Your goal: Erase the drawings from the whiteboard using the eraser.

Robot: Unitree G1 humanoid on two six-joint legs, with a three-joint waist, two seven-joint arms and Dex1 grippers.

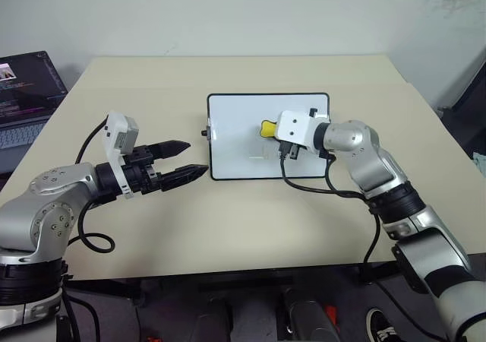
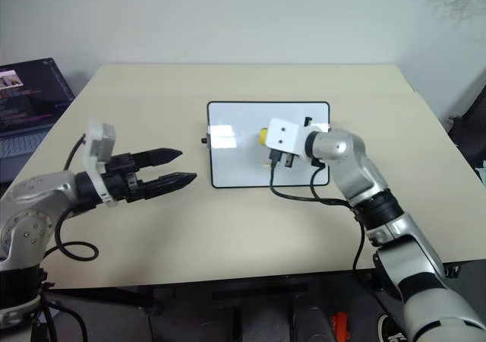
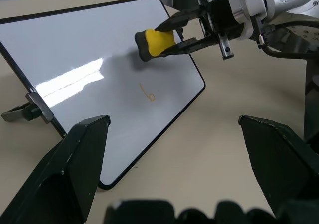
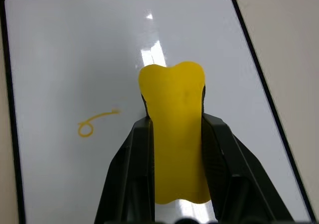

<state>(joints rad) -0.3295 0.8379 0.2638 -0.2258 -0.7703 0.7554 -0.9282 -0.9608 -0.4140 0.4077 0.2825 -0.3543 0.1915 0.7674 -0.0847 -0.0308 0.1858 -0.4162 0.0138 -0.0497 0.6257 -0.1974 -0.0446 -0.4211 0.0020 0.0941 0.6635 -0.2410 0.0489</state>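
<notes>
A beige table [image 1: 250,220] is seen against a pale wall, with a laptop [image 1: 23,99] at its far left edge. The whiteboard [image 1: 235,140] stands tilted at the middle. The eraser [image 4: 177,129] is pinched between the right gripper's [image 4: 177,134] fingers and held over the board's centre. One drawing [image 4: 92,124], a small yellow loop with a tail, is seen on the board just beside that gripper. The left gripper [image 1: 186,159] is held spread, empty, near the board's left edge
</notes>
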